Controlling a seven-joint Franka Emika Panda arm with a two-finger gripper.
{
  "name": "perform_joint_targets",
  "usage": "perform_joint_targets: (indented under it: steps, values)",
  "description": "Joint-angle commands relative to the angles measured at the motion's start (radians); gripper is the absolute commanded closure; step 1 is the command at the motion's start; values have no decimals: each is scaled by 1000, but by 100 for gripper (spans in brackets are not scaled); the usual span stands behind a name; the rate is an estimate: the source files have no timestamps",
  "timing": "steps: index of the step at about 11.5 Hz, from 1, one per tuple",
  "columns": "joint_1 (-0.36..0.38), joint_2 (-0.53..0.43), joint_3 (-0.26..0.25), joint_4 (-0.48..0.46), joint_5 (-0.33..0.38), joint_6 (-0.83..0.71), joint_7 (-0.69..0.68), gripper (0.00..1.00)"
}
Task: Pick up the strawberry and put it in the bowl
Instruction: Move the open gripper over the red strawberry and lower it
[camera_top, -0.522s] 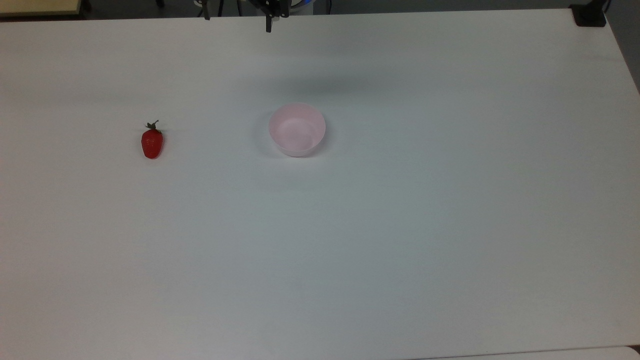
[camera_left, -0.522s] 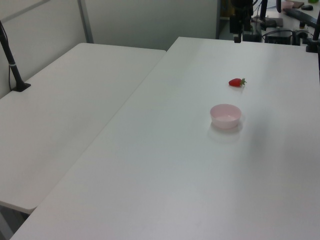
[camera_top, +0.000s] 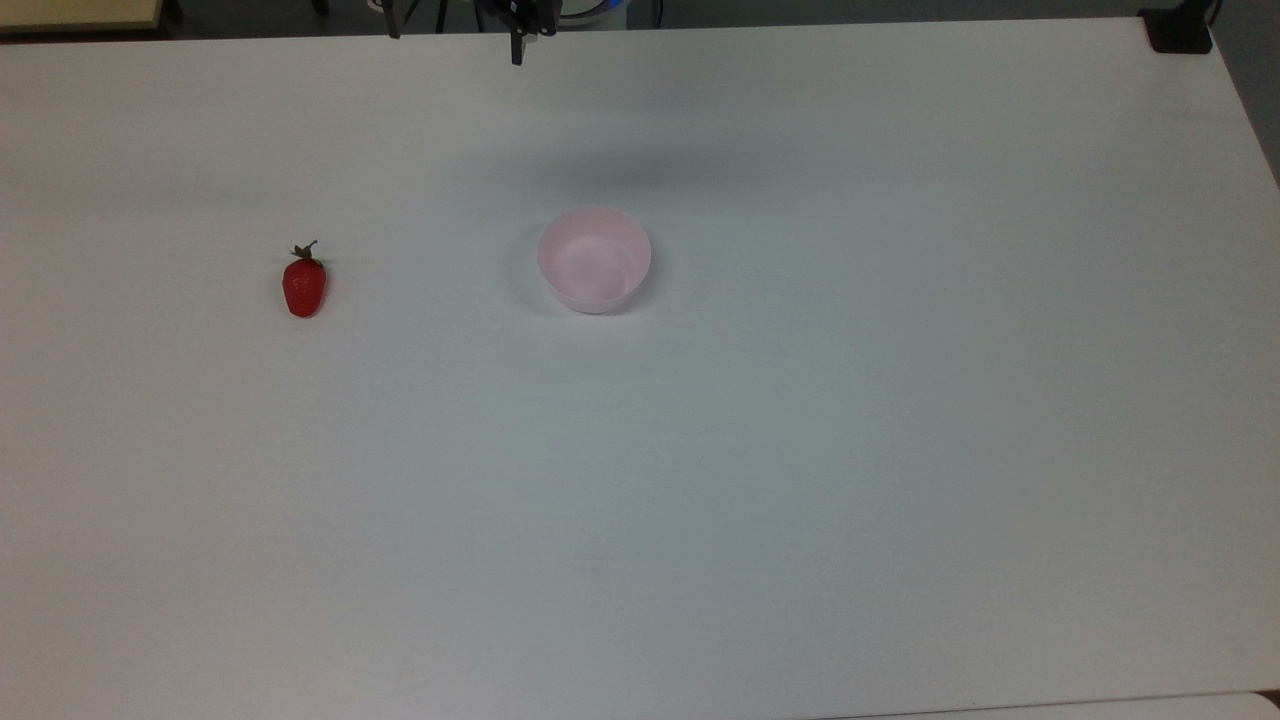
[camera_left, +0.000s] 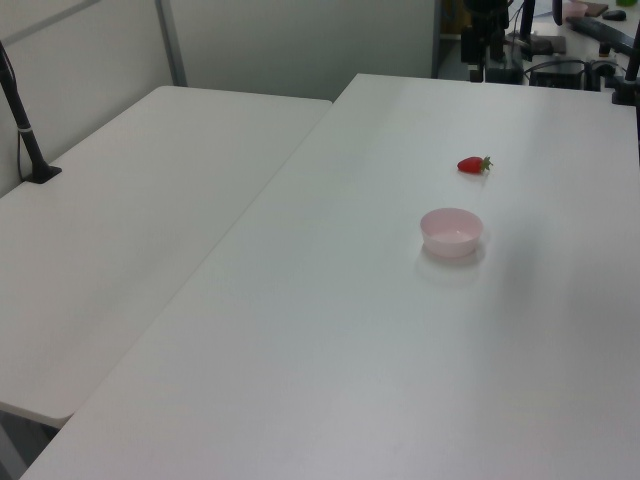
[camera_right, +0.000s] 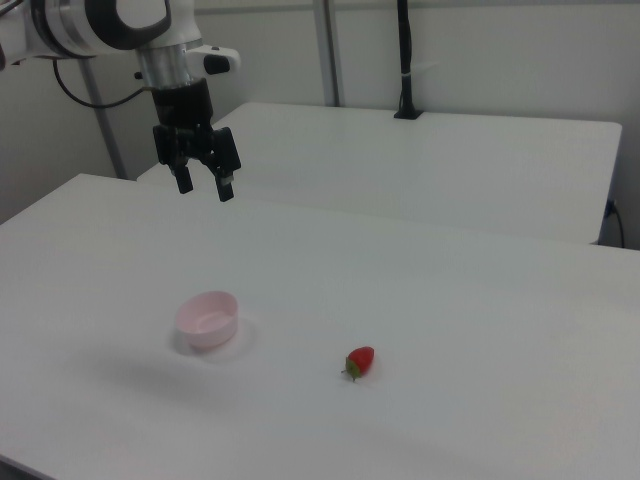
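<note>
Top view, left to right. Strawberry (camera_top: 304, 285) lies flat on the white table (camera_top: 800, 480) at the top view's left, leaf cap toward the far edge; nothing touches it. Bowl (camera_top: 594, 259) stands upright and empty near the middle, well apart from the fruit, mouth up to receive a drop.

Right view: gripper (camera_right: 204, 187) hangs high above the table, beyond the bowl (camera_right: 207, 320), fingers spread and pointing down, holding nothing. Judgement: the pick is not begun; the arm must travel over to the strawberry (camera_right: 360, 361) and descend. Lying flat, the fruit suits a top-down pinch across its width.
</note>
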Motion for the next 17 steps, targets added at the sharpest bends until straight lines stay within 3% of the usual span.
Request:
perform_joint_targets:
  steps: [1, 4, 8, 11, 14, 17]
  values:
    - [-11, -19, -9, -32, 21, 29, -28, 0]
    - [-91, 22, -9, -24, 19, 49, -137, 0]
    - [-240, 106, -9, -32, 21, 159, -140, 0]
    - [-315, 128, -9, -183, 33, 369, -137, 0]
    - [-340, 178, -9, -323, 33, 605, -137, 1]
    - [-335, 276, -9, -337, 30, 710, -138, 9]
